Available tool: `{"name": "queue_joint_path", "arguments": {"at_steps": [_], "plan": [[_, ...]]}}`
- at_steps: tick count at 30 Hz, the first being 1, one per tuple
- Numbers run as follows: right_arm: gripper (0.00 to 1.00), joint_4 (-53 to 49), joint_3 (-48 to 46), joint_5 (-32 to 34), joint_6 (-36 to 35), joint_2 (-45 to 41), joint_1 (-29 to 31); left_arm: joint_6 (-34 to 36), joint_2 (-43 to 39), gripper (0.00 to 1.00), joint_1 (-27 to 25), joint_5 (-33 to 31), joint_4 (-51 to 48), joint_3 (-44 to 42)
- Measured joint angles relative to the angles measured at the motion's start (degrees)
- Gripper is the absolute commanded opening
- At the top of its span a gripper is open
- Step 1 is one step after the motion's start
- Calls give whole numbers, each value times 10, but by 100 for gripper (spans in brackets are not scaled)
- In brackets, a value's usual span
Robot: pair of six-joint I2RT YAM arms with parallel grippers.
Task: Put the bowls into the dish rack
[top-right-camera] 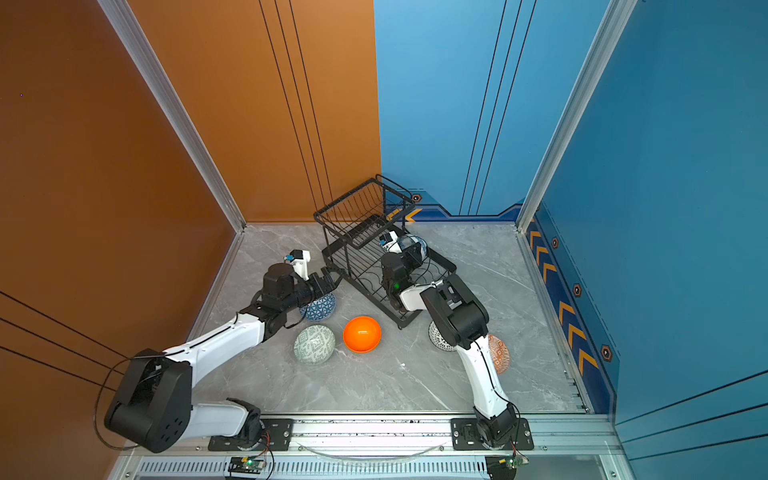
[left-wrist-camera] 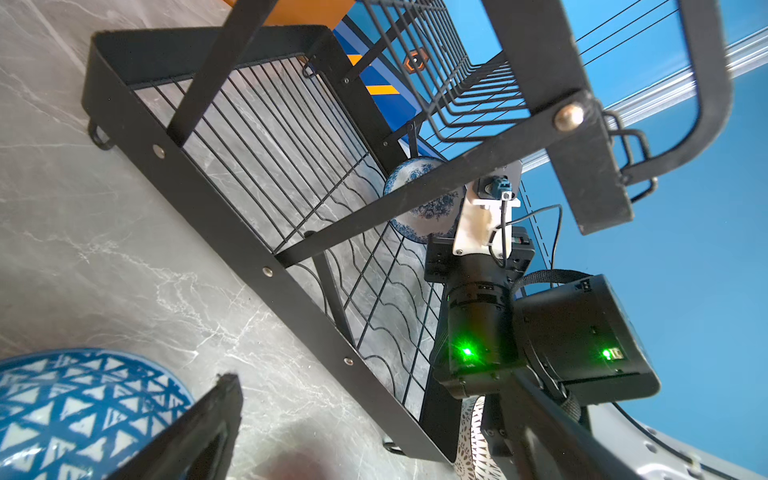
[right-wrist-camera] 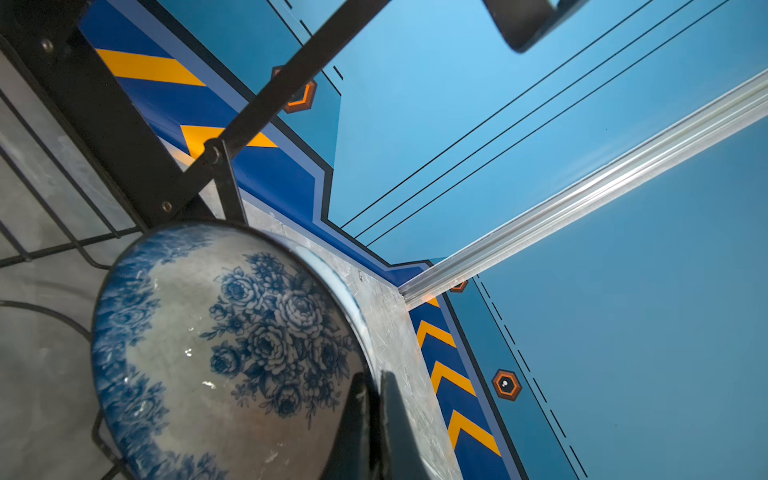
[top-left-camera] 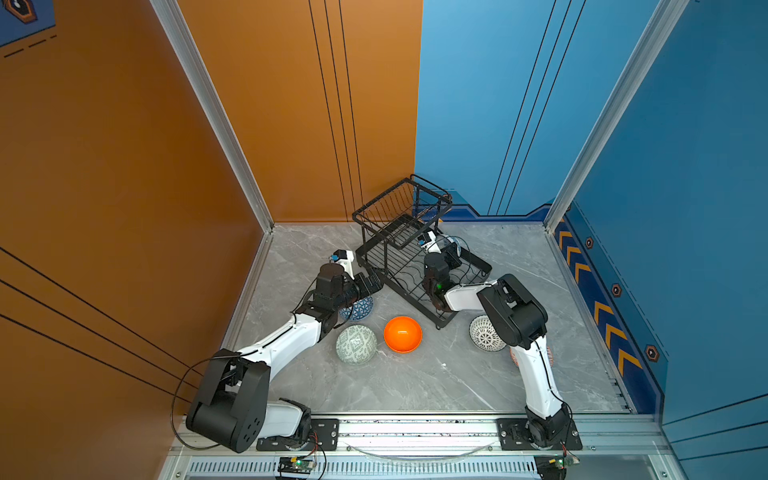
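The black wire dish rack [top-left-camera: 482, 266] [top-right-camera: 444, 266] stands at the back of the table. My right gripper [top-left-camera: 451, 251] [right-wrist-camera: 376, 382] reaches into its lower tier, shut on the rim of the white-blue floral bowl [top-left-camera: 456, 244] [right-wrist-camera: 232, 340] [left-wrist-camera: 419, 199], which stands on edge. My left gripper [top-left-camera: 372, 282] [left-wrist-camera: 374, 386] is open and empty beside the rack's left side, just above the blue triangle-patterned bowl [top-left-camera: 359, 311] [left-wrist-camera: 75, 407]. On the table lie the pale green bowl [top-left-camera: 356, 344], the orange bowl [top-left-camera: 402, 333], the white lattice bowl [top-left-camera: 484, 332] and, mostly behind the right arm, the red-orange patterned bowl [top-right-camera: 500, 353].
The rack's raised basket [top-left-camera: 399, 208] overhangs its far-left part. Orange and blue walls enclose the table on three sides. A metal rail [top-left-camera: 415, 428] runs along the front edge with both arm bases on it.
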Motion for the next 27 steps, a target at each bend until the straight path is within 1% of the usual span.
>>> {"name": "queue_joint_path", "arguments": {"at_steps": [3,6,27], "plan": [[0,33,11,18,-21,17,4,0,3,98,0,1,1,0],[0,41,17,28,-23,23,5,0,6,98,0,1,2,0],[0,-2,55,35,-6,37,5,2,22,98,0,1,3,0]]}}
